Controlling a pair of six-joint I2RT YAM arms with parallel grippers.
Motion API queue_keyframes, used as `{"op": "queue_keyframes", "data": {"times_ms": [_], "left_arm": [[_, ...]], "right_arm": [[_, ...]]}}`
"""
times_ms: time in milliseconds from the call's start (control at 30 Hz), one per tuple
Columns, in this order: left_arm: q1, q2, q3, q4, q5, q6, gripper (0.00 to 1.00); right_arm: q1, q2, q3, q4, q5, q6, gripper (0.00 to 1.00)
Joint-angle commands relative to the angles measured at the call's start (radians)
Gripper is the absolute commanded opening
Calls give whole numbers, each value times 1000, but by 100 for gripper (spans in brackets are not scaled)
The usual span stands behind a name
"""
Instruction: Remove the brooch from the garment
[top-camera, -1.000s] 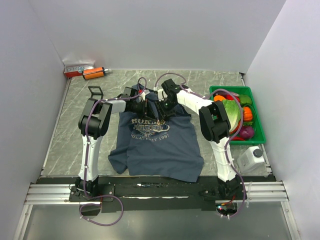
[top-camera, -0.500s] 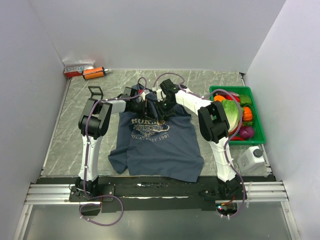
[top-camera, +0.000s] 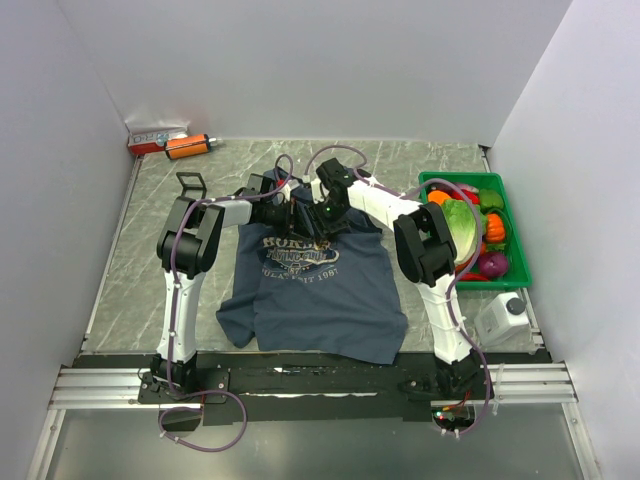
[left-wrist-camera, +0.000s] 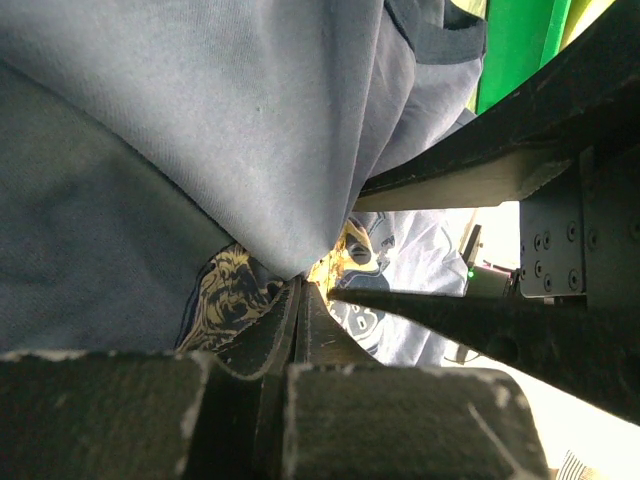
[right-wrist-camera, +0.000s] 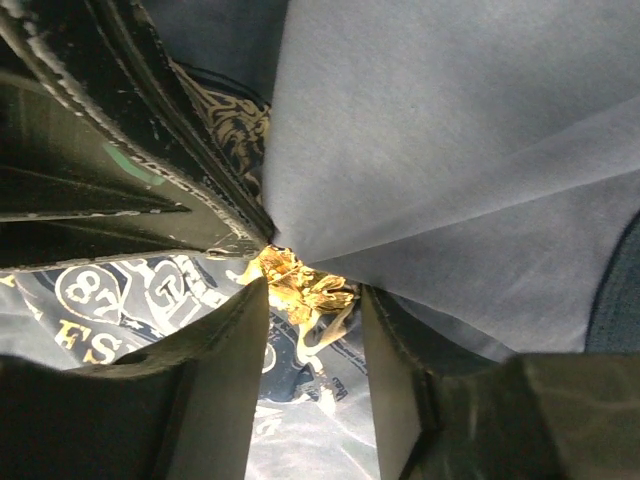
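The navy garment (top-camera: 310, 290) lies spread on the table, its chest print facing up. My left gripper (top-camera: 298, 217) is shut on a raised fold of the garment (left-wrist-camera: 250, 120) near the neckline, fingertips (left-wrist-camera: 300, 285) pressed together. The brooch (right-wrist-camera: 295, 280), a small crumpled gold ornament, sits on the fabric just under that pinch and shows as the gold brooch (left-wrist-camera: 335, 262) in the left wrist view. My right gripper (right-wrist-camera: 313, 290) is open. One finger (right-wrist-camera: 225, 370) stands left of the brooch and the other right of it. In the top view the right gripper (top-camera: 320, 222) meets the left one.
A green bin (top-camera: 522, 250) of toy vegetables stands at the right edge, with a white device (top-camera: 503, 318) in front of it. An orange cylinder (top-camera: 188, 146) and a red-white box (top-camera: 150, 138) lie in the far left corner. White walls enclose the table.
The right arm has shifted slightly left, closer to the left gripper. The left gripper keeps its pinch on the fabric.
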Motion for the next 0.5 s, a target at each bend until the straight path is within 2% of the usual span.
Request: {"op": "queue_keyframes", "data": {"times_ms": [0,100,467], "left_arm": [[-6,-36,14,2,26,11,1],[-6,-36,12,4,26,10,1],[-6,-36,9,11,34,-2,1]], "right_arm": [[18,54,15,5,-58,13,52],[15,52,10,8,-91,13,52],[30,74,13,-4,14,5,45]]}}
